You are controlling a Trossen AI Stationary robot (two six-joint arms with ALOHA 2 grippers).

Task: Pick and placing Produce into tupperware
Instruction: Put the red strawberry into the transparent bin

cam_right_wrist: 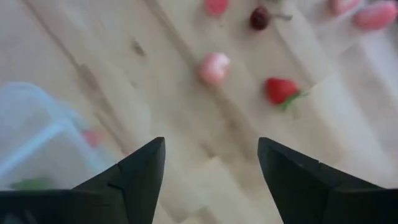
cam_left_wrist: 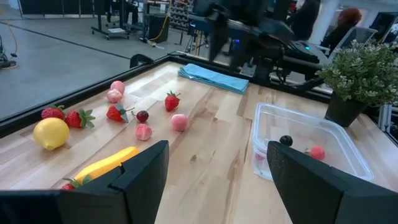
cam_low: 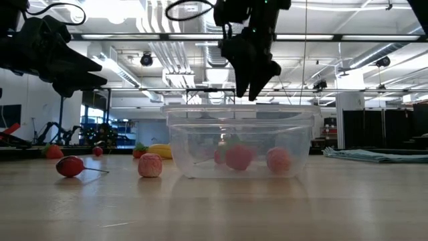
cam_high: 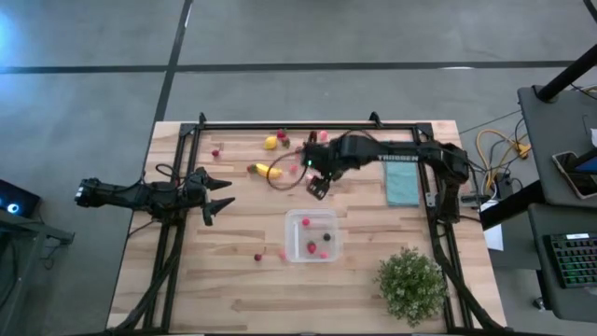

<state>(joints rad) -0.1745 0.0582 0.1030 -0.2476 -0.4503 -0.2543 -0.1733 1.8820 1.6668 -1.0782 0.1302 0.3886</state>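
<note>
The clear tupperware (cam_high: 312, 235) stands on the table's middle near part, holding a few pink and dark pieces (cam_low: 239, 157). Loose produce lies on the far left part: a lemon (cam_high: 270, 142), a banana (cam_high: 269, 171), red and pink berries (cam_left_wrist: 115, 112). Two more berries (cam_high: 258, 257) lie left of the tupperware. My right gripper (cam_high: 317, 185) hangs open and empty above the table, just beyond the tupperware's far edge (cam_low: 253, 90). In its wrist view (cam_right_wrist: 211, 180) a pink berry (cam_right_wrist: 214, 67) and a strawberry (cam_right_wrist: 281, 90) lie below. My left gripper (cam_high: 222, 193) waits open at the left (cam_left_wrist: 217, 180).
A folded teal cloth (cam_high: 402, 184) lies under the right arm at the table's right. A bushy green potted plant (cam_high: 410, 285) stands at the near right corner. A black frame (cam_high: 308, 124) runs along the far and side edges. Bare wood lies near the tupperware's front.
</note>
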